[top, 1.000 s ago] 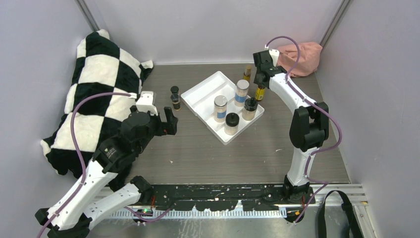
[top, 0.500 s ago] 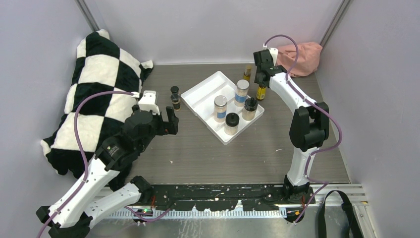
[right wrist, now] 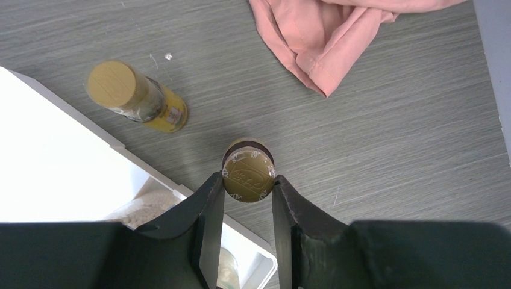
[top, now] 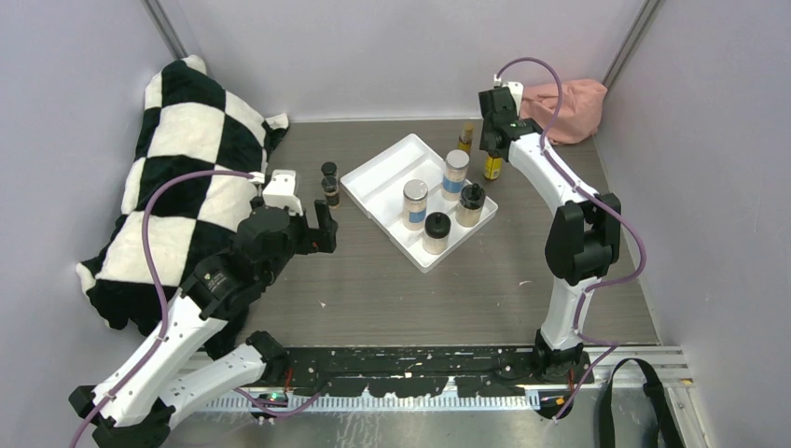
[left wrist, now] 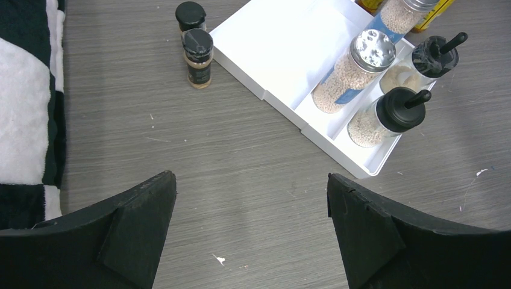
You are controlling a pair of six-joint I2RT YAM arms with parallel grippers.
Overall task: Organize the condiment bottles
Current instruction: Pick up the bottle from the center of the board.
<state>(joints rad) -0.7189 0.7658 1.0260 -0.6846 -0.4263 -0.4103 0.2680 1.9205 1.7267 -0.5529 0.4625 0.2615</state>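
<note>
My right gripper (right wrist: 248, 180) is shut on the gold cap of a slim amber bottle (right wrist: 248, 176), just off the right edge of the white tray (top: 382, 177). I cannot tell whether this bottle (top: 492, 168) still touches the table. A second amber bottle (right wrist: 132, 97) stands behind the tray. Inside the tray stand two silver-lidded jars (top: 415, 203) (top: 455, 174) and two tan black-capped jars (top: 436, 232) (top: 470, 205). Two tiny dark bottles (left wrist: 198, 57) (left wrist: 190, 15) stand on the table left of the tray. My left gripper (left wrist: 252, 186) hovers open over bare table, short of them.
A black-and-white checkered pillow (top: 187, 168) fills the left side. A pink cloth (top: 564, 107) lies in the back right corner, close behind my right gripper (top: 492, 140). Grey walls close in the back and both sides.
My right gripper has shifted slightly toward the back wall, carrying the amber bottle with it. The left arm has barely moved.
</note>
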